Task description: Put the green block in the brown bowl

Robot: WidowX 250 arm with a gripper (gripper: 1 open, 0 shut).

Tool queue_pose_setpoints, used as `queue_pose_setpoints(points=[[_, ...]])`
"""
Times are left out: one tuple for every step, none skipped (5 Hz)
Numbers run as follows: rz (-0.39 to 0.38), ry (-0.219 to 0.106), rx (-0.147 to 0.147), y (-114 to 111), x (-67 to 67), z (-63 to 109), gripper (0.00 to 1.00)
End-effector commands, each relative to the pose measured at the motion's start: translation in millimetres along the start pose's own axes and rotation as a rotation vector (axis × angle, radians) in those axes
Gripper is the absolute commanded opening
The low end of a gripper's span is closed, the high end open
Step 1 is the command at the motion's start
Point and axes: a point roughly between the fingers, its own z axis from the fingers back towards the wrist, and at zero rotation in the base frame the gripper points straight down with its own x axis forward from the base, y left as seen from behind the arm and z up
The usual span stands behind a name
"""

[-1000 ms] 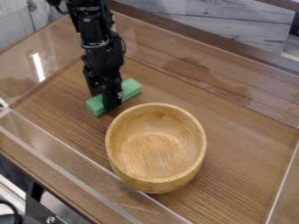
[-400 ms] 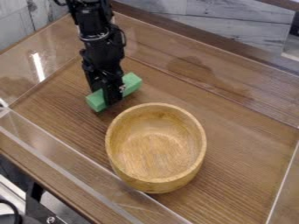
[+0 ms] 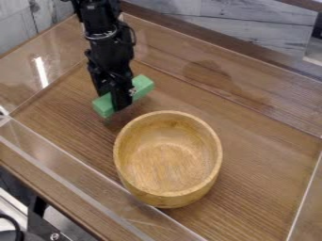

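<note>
Pointing straight down, the black gripper [image 3: 117, 102] has its fingers closed on the green block [image 3: 122, 96], pinching the bar across its middle so that both green ends stick out on either side. The block sits tilted, its far end higher than its near end, toward the left side of the wooden table [image 3: 251, 104]; whether its low end touches the surface cannot be told. Just beside it, toward the near edge, stands the brown bowl [image 3: 169, 157], upright, with nothing inside and its rim close to the block but apart from it. A clear wall [image 3: 38, 141] runs along the table's near left edge.
</note>
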Motion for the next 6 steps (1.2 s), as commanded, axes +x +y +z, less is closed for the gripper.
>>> queue_pose_setpoints(points=[[-0.007,-0.048,0.031,-3.4,4.8,18.2,0.00],[-0.004,-0.052,0.027,-6.9,4.0,20.1,0.00],[0.000,-0.056,0.023,-11.3,3.1,21.7,0.00],[0.005,-0.060,0.019,-16.6,2.0,22.8,0.00],[0.009,-0.064,0.015,-21.1,1.1,23.7,0.00],[0.014,-0.067,0.011,-25.2,0.3,24.5,0.00]])
